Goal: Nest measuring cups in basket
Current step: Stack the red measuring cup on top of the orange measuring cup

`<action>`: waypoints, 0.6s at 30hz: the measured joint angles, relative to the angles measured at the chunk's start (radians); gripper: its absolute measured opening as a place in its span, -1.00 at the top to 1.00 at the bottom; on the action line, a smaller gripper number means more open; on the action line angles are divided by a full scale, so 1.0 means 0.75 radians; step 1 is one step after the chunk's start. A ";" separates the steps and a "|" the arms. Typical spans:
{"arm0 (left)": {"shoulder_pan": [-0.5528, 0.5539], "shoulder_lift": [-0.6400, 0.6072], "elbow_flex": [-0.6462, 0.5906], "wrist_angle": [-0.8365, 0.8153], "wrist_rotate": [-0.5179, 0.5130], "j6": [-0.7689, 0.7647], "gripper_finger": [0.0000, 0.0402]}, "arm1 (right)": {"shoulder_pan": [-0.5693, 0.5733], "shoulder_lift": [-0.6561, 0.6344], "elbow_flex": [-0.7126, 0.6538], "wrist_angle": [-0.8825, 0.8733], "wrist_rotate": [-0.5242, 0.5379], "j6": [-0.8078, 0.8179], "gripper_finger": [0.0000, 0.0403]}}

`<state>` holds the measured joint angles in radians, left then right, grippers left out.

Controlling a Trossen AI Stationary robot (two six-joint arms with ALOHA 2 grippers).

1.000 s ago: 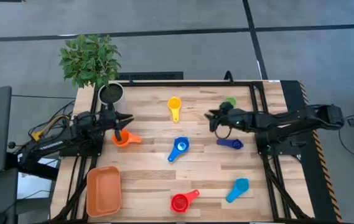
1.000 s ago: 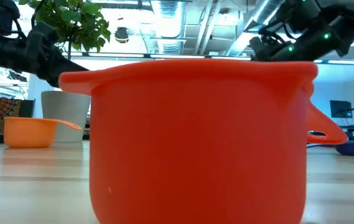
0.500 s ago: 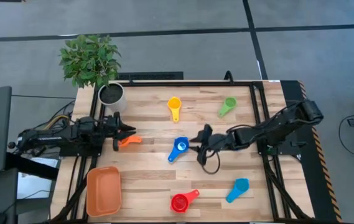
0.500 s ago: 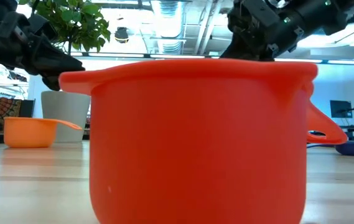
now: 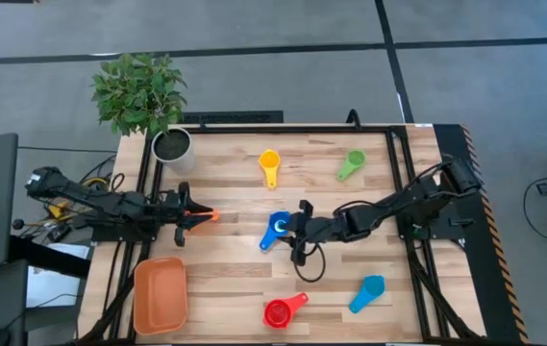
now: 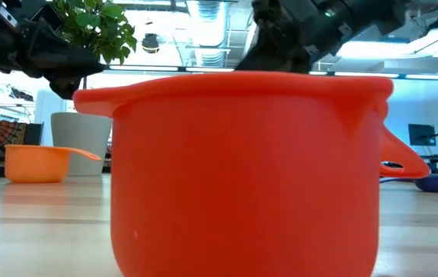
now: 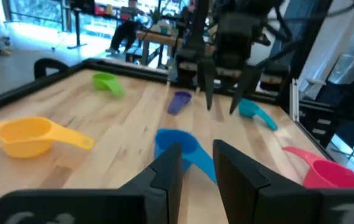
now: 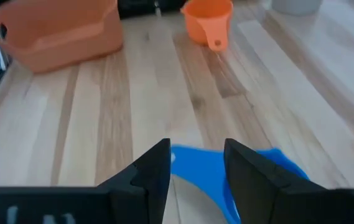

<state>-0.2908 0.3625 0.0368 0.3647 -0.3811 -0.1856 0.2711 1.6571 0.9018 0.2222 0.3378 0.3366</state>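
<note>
High view: right gripper (image 5: 298, 234), fingers apart, sits beside the mid-desk blue cup (image 5: 277, 228) — presumably lining up to grasp it — while left gripper (image 5: 186, 219), fingers narrowly apart and empty, waits near the left edge above the orange cup (image 5: 196, 217).

Dark jointed arms (image 5: 388, 204) (black cables looped)

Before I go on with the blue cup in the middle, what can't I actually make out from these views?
- Low view: red cup fills the picture, hiding the table centre and the right gripper's tips.
- High view: right gripper by the blue cup; contact too small to tell. The left arm covers the orange cup bowl.
- Right wrist view: blue cup cut off by the fingers.
</note>
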 joint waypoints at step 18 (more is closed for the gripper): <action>-0.131 0.793 0.274 0.300 -0.013 -0.030 0.37 | 0.040 -0.009 0.020 -0.106 0.011 0.057 0.33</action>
<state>-0.3889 0.9573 0.2423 0.5898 -0.3910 -0.2083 0.3014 1.6501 0.9169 0.1427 0.3460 0.3794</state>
